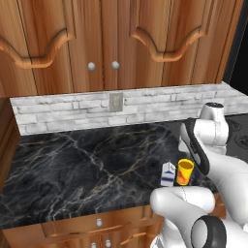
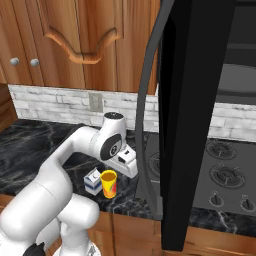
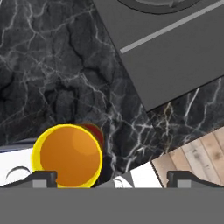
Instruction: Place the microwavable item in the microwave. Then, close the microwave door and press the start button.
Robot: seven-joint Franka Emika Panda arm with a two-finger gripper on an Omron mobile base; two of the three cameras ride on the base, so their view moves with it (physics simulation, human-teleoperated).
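Observation:
The microwavable item, a small yellow cup (image 2: 108, 183) with an orange inside, stands upright near the counter's front edge, also seen as the cup (image 1: 184, 172). From above, the cup (image 3: 65, 155) lies close to the left finger, off centre between the tips. My gripper (image 3: 113, 179) is open above it and holds nothing. My white hand (image 2: 126, 161) hovers just above and right of the cup. The microwave door (image 2: 195, 125) hangs wide open with its curved grey handle (image 2: 142, 115) close to my hand. The microwave (image 2: 240, 60) cavity lies behind the door.
A white-and-blue milk carton (image 2: 92, 181) stands touching or nearly touching the cup's left side, also seen as the carton (image 1: 168, 174). A black stovetop (image 2: 225, 175) with burners and knobs lies to the right. The black marble counter (image 1: 87, 164) stretches left; wooden cabinets (image 1: 101, 38) hang above.

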